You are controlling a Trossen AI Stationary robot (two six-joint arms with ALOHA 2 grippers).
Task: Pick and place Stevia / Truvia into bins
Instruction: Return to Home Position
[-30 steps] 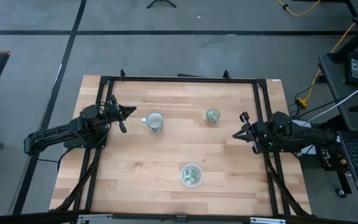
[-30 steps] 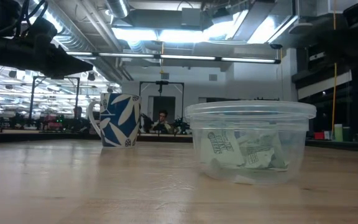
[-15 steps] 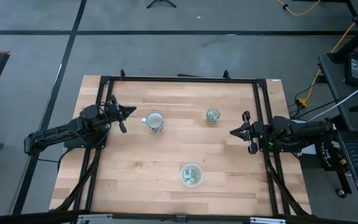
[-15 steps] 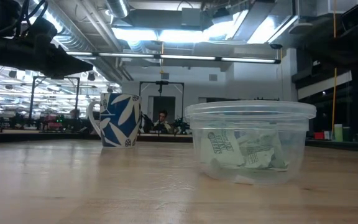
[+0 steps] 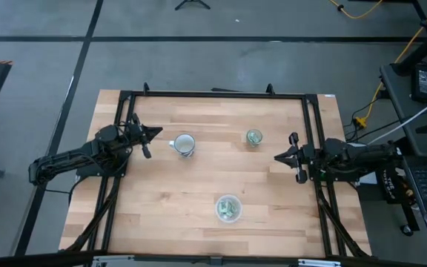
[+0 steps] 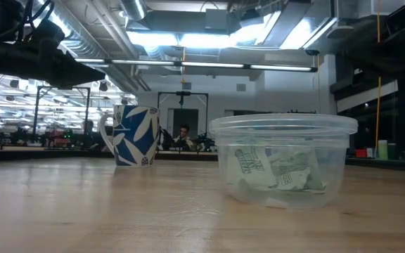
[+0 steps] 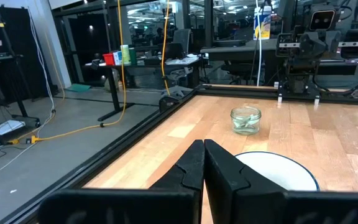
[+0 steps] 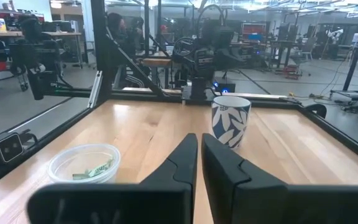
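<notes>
mug (image 7: 278, 171) partly cut off, sachets (image 5: 229, 210) too small to count

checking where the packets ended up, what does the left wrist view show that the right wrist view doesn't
Only the left wrist view: the small clear glass cup with green and white paper sachets inside. Only the right wrist view: the wide, shallow clear plastic container, also holding sachets. Both: the blue and white patterned mug (just its white rim from the left wrist), the wooden table, and a shut gripper of that arm, the left gripper and the right gripper.
</notes>
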